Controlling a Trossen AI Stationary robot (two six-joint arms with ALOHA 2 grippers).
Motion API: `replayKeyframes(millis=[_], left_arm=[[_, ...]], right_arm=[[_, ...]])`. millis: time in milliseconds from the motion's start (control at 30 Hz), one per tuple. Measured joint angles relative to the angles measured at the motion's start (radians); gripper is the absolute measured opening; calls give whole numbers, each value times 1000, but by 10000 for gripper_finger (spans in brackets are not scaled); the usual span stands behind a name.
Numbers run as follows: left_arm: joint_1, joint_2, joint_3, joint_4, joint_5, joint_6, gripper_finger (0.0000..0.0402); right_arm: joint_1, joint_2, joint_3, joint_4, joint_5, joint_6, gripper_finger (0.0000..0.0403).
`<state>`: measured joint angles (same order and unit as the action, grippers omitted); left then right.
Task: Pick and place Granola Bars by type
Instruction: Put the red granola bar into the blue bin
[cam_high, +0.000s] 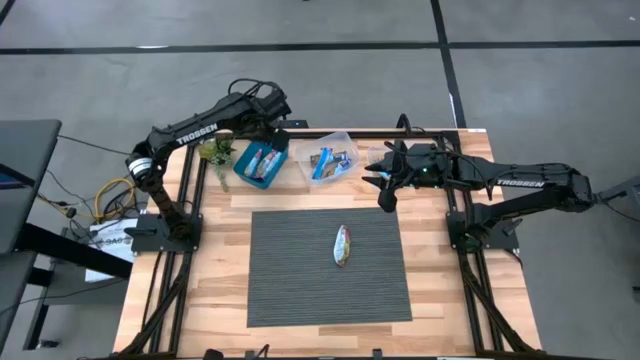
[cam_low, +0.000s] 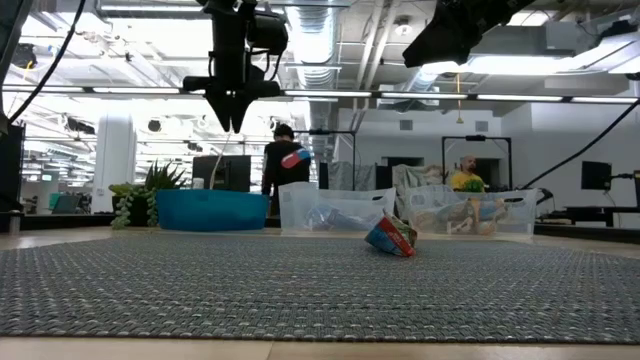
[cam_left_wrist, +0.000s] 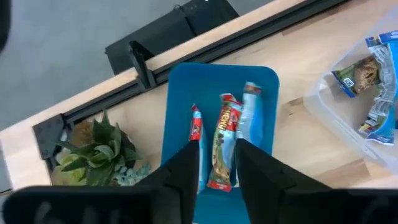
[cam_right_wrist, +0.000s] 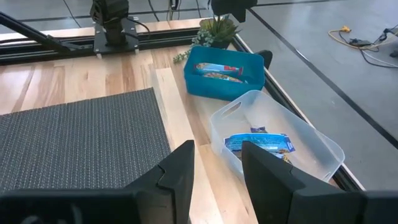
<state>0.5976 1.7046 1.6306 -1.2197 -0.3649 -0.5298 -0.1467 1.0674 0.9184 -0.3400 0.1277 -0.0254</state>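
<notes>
Left end effector (cam_high: 268, 133): you have it hanging over the teal bin (cam_high: 261, 164) at the back of the desk (cam_high: 220, 250); fingers (cam_left_wrist: 186, 168) spread a little, nothing between them
Right end effector (cam_high: 383, 178): you have it in the air beside the clear bin (cam_high: 330, 160), off the mat's back right corner; fingers (cam_right_wrist: 180, 165) spread, nothing held
Bar on mat (cam_high: 342, 245): one wrapped bar lies alone near the middle of the grey mat (cam_high: 300, 280), well apart from both end effectors; the low view shows it tilted up on one side
Teal bin: you can see about three bars (cam_left_wrist: 222, 146) lying side by side lengthwise in it, red-and-tan and pale blue wrappers
Clear bin: holds blue-wrapped bars (cam_right_wrist: 258, 143) and a greenish one; it stands just right of the teal bin
Plant (cam_high: 213, 153): small green plant just left of the teal bin
</notes>
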Motion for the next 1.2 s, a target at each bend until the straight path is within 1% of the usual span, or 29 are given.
replayKeyframes(millis=[100,233,300,367,467,600,667,733,800,933,967,1100,1200], left_arm=[[-17,0,0,41,79,31,108],[-110,0,0,138,215,94,104],[-175,0,0,177,242,89,98],[-245,0,0,197,245,50,90],[-355,0,0,235,237,-53,79],[-490,21,0,294,188,-232,69],[-548,47,1,320,169,-316,67],[-598,80,1,335,166,-364,66],[-643,106,-1,356,145,-370,66],[-722,111,1,427,54,-343,66],[-735,108,1,425,33,-332,66],[-768,63,3,405,-13,-304,66],[-777,44,2,374,-29,-260,66]], right_arm=[[0,0,0,-3,-12,0,126],[0,0,0,-4,-82,1,126],[0,0,0,-4,-109,20,126],[1,0,0,-6,-129,47,126],[2,0,0,-24,-140,80,126],[2,0,1,-74,-140,133,126],[3,0,12,-126,-141,140,126],[10,0,30,-183,-151,127,126],[21,0,36,-221,-173,104,126],[23,6,39,-298,-298,104,126],[23,27,38,-314,-310,105,126],[27,118,24,-319,-314,210,126],[40,202,24,-279,-312,321,126]])
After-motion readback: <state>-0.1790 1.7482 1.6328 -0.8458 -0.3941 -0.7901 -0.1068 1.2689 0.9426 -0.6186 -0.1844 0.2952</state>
